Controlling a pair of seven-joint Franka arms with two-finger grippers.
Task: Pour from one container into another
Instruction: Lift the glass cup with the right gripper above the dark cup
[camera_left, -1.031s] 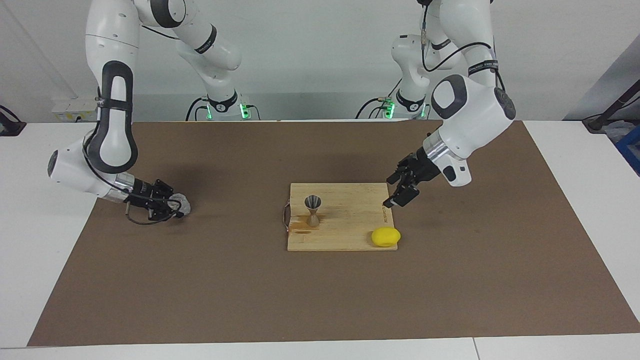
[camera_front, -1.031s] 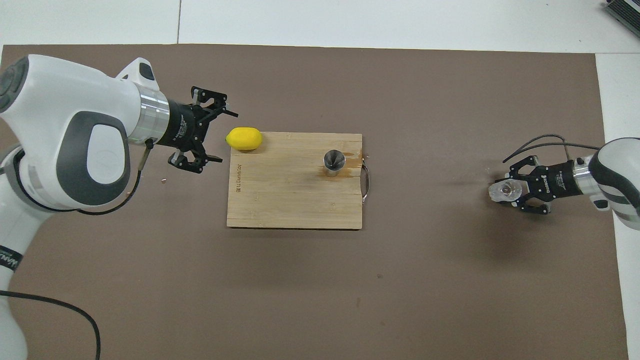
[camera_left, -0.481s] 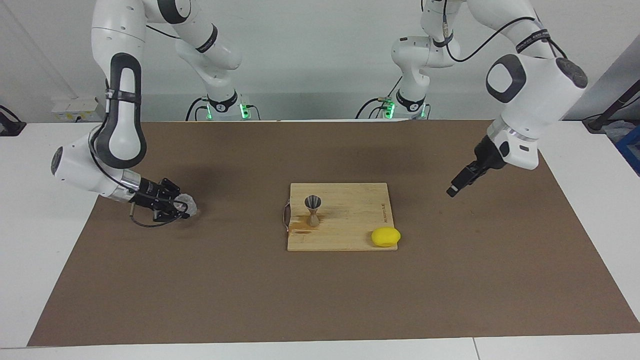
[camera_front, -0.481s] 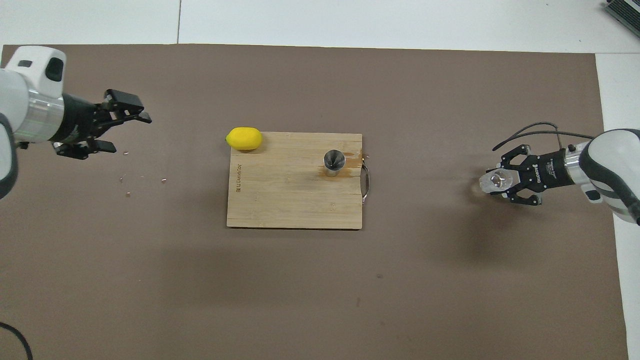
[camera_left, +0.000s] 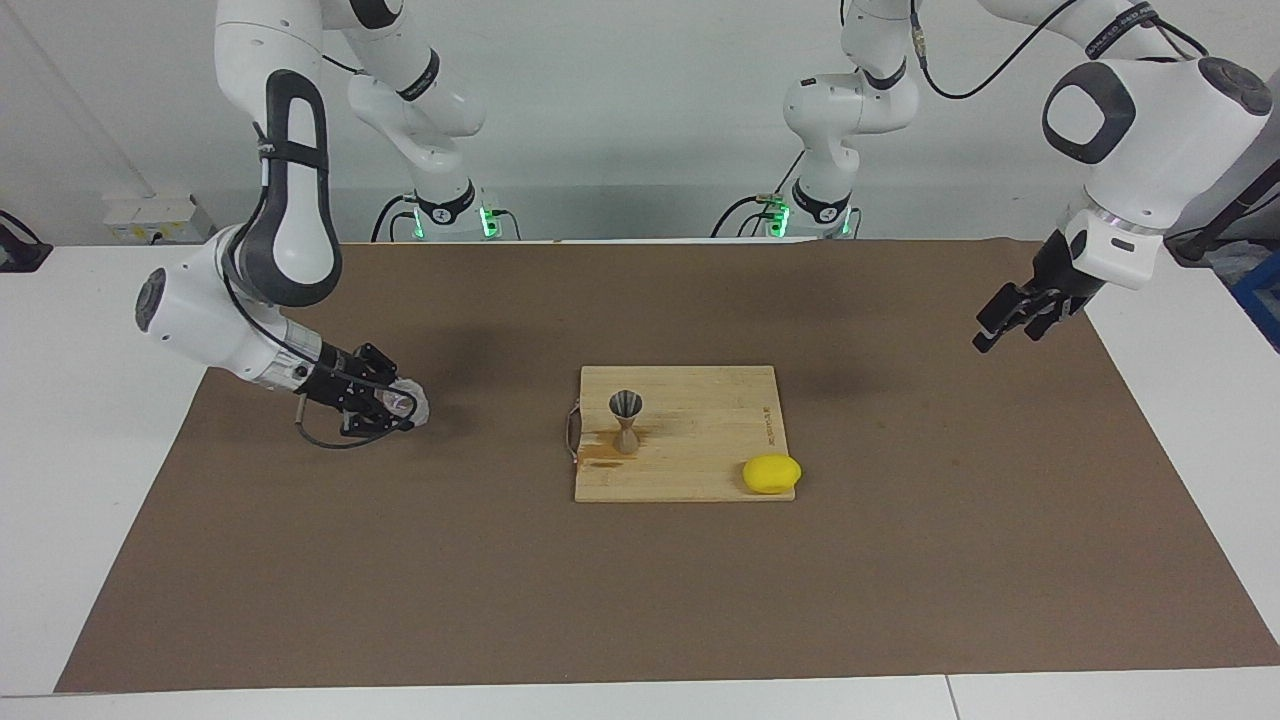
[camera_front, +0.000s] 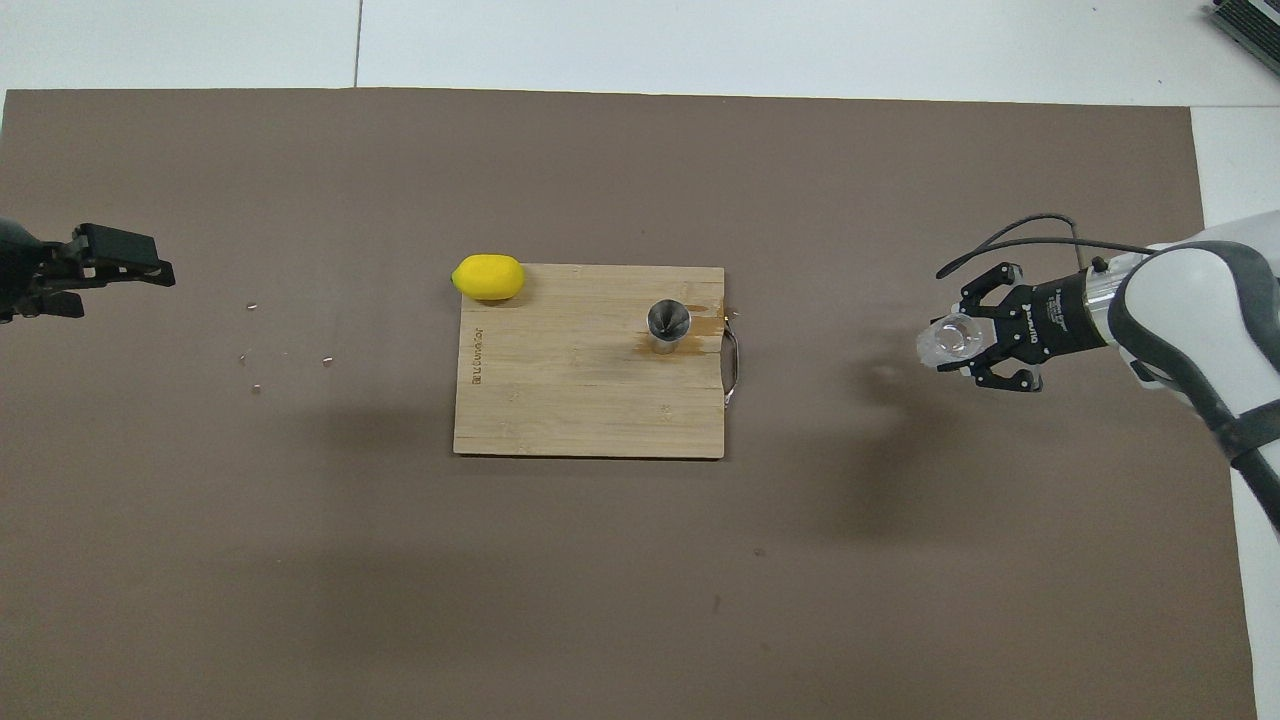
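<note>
White arms (camera_left: 280, 150), black cables.

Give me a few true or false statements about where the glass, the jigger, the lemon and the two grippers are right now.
1. The right gripper holds the glass. True.
2. The jigger lies on its side on the mat. False: it stands upright on the cutting board.
3. The lemon sits at a corner of the board, toward the left arm's end. True.
4. The left gripper is over the jigger. False: it is open over the mat's edge, away from the board.
5. The glass is over the board. False: it is over the mat toward the right arm's end.
</note>
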